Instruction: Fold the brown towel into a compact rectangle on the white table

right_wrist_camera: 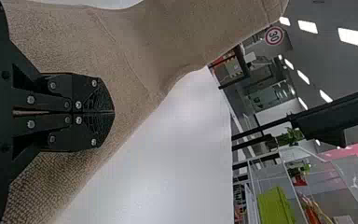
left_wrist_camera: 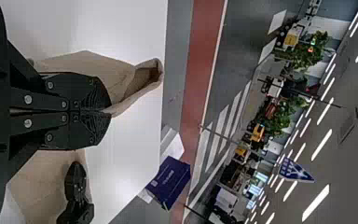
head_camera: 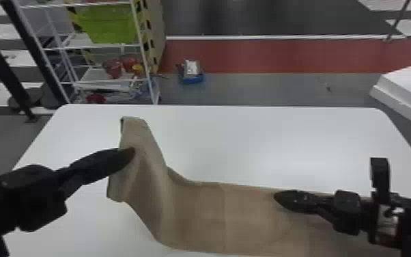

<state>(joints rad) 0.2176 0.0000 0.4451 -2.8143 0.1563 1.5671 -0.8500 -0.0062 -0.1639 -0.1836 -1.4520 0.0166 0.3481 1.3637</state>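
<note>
Over table (head_camera: 266, 143), ten o'clock: your left claw (head_camera: 133, 150) grips raised end of towel (head_camera: 201, 212), whose long axis runs toward four. Your right claw (head_camera: 276, 194), closed, sits over towel, three o'clock; fold likely needs end swung that way.

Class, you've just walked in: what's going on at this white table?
A robot is handling a brown towel at a white table. Its left tool is shut on one end, which is raised. The right tool is shut, over the stretch toward the robot's right. The towel is not yet a compact rectangle.
</note>
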